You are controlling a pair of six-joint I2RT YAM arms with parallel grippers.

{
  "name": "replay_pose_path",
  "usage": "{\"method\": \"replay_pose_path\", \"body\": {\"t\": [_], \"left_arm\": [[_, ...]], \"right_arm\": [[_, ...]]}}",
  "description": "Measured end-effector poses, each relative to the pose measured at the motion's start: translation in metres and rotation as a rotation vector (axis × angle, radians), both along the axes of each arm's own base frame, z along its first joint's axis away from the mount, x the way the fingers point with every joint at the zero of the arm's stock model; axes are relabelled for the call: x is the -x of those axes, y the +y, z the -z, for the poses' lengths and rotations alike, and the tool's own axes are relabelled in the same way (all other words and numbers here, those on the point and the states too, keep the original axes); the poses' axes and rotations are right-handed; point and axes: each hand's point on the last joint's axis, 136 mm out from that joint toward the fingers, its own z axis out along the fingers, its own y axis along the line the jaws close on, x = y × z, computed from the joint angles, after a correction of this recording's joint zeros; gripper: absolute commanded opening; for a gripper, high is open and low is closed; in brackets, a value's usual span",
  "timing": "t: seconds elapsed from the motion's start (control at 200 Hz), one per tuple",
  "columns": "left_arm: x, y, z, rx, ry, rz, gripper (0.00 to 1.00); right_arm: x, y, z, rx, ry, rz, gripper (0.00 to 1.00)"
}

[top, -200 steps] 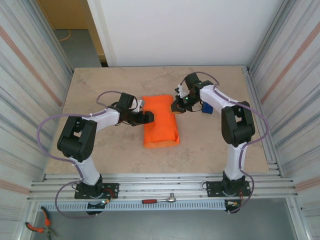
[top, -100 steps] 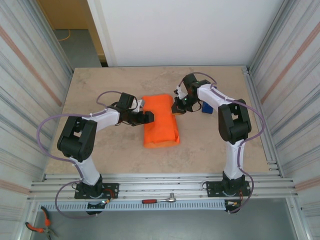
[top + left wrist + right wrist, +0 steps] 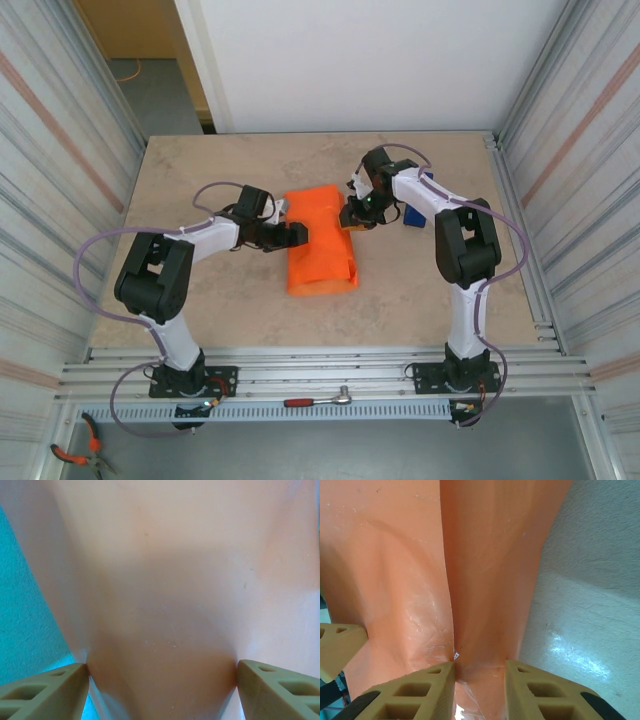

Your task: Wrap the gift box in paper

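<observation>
Middle of the top view: the paper lay in an orange bundle on the table, folded over on itself, and I took the gift box to be hidden inside.

The left gripper was at the bundle's left edge. On its wrist camera its fingers sat in the bottom corners of the frame, set wide, with the covered bundle filling the gap and touching both. I read that as closed across the bundle, holding it in place.

The right gripper was at the bundle's upper right corner. On its own camera a raised ridge of paper ran down the frame straight between the fingertips, and they were pinching that fold. The blue tape dispenser sat partly under that arm, apart from the paper.

My read on handling was that the sheet was thin, light and a little glossy, with creases showing near the pinch. It would crease wherever I squeezed it and could tear if I tugged hard. The box under it was probably light enough to slide, so it needed bracing. The best hold seemed to be right on the fold ridge, close to a box edge, rather than out on a loose flap, where the paper would only crumple.
</observation>
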Motion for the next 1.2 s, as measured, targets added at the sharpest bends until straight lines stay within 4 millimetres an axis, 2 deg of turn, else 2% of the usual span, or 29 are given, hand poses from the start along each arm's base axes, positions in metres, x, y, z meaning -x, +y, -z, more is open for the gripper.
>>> {"method": "replay_pose_path", "body": {"t": [0.331,0.686,0.777,0.867,0.952,1.198], "left_arm": [[0.0,0.0,0.0,0.0,0.001,0.0,0.76],[0.0,0.0,0.0,0.0,0.001,0.0,0.75],[0.0,0.0,0.001,0.0,0.002,0.0,0.75],[0.0,0.0,0.001,0.0,0.002,0.0,0.75],[0.0,0.0,0.001,0.0,0.002,0.0,0.75],[0.0,0.0,0.001,0.0,0.002,0.0,0.75]], "right_arm": [[-0.002,-0.003,0.001,0.014,-0.007,0.008,0.41],[-0.015,-0.024,-0.008,-0.009,-0.029,0.09,0.45],[-0.015,-0.025,-0.009,-0.014,-0.033,0.092,0.39],[-0.01,-0.024,-0.009,-0.012,-0.025,0.094,0.22],[-0.005,-0.023,-0.011,0.004,-0.03,0.091,0.12],[0.01,-0.017,-0.008,0.107,-0.053,0.051,0.06]]}}
